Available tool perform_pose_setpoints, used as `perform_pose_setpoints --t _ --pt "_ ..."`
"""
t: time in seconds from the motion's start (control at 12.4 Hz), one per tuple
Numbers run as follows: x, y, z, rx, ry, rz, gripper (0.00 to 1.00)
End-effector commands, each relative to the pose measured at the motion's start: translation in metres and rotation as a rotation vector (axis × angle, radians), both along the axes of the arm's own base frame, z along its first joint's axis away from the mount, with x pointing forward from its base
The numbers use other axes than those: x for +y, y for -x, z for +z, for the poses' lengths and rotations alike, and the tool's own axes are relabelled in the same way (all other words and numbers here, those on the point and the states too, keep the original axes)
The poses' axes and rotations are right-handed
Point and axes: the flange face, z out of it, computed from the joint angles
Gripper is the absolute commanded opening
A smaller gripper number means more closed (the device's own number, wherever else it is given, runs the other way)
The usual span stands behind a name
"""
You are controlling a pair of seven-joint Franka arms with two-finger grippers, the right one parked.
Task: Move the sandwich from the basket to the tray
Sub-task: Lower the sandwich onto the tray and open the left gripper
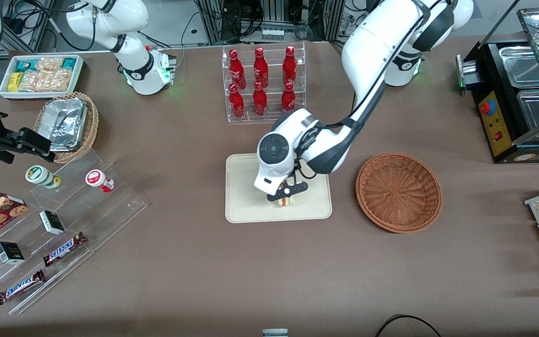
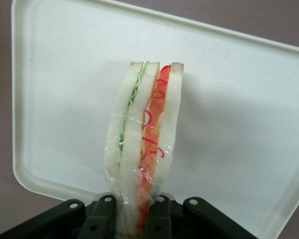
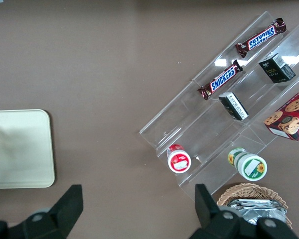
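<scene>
Over the cream tray (image 1: pixel 246 206), the left gripper (image 1: pixel 284 200) is clenching the wrapped sandwich (image 2: pixel 142 144) by one end, its fingers (image 2: pixel 100 219) pressing either side of the wedge. The sandwich is showing pale bread slices with a green layer and a red-orange layer under crinkled clear wrap, and it is standing edge-on just above the tray surface. The reddish-brown wicker basket (image 1: pixel 398 192) is sitting at three o'clock from the tray, apart from it.
</scene>
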Motion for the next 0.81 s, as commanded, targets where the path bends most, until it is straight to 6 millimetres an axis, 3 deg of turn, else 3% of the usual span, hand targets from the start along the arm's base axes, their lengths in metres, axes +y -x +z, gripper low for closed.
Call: perform_pose_setpoints --t 0.0,0.4,0.56,0.65,0.73 --pt "-0.02 0.002 -0.008 -0.048 -0.043 0.027 0.03" --pt "-0.026 0.004 -0.021 -0.043 -0.045 0.024 0.04" --pt "-0.026 0.005 -0.029 -0.037 -0.049 0.024 0.1" --pt "-0.027 0.005 -0.029 -0.036 -0.046 0.024 0.17" --pt "-0.027 0.005 -0.029 -0.039 -0.041 0.027 0.45"
